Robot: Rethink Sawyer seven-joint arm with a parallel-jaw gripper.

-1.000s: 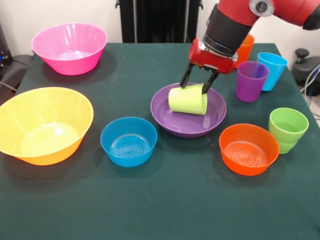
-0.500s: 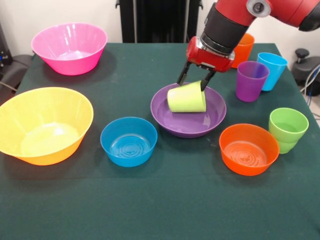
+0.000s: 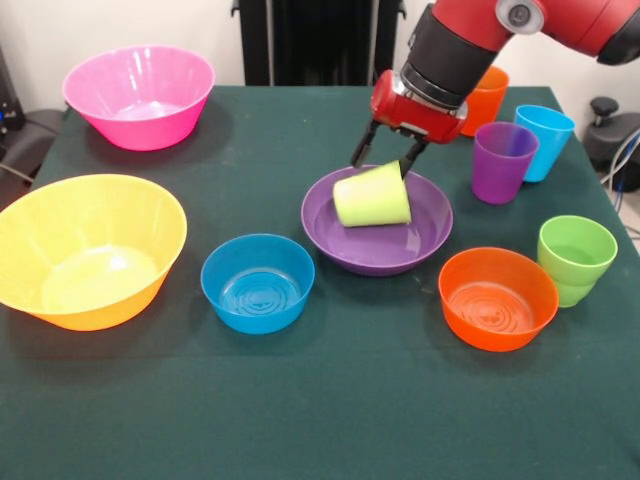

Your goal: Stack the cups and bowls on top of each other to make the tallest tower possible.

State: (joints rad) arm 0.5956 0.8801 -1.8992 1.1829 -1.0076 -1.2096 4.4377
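A lime-yellow cup [image 3: 372, 197] lies on its side, slightly tilted, in the wide purple bowl [image 3: 432, 236] at mid-table. My gripper [image 3: 382, 165] hangs just above the cup's upper edge, open, with its fingers spread to either side. The right fingertip [image 3: 405, 170] is at the cup's top corner. A small blue bowl [image 3: 257, 283] sits left of the purple bowl and a small orange bowl [image 3: 497, 298] to its right. A green cup [image 3: 575, 258] stands at the right edge. The purple cup [image 3: 503, 162], light blue cup [image 3: 543, 140] and orange cup [image 3: 488, 100] stand upright behind my arm.
The big yellow-orange bowl [image 3: 90, 250] fills the left side, and the big pink bowl [image 3: 139, 95] sits at the far left corner. The dark green table [image 3: 330, 400] shows bare cloth along its near edge.
My gripper has shifted a little left, still at the lime-yellow cup. The cup has tipped slightly and slid left inside the purple bowl.
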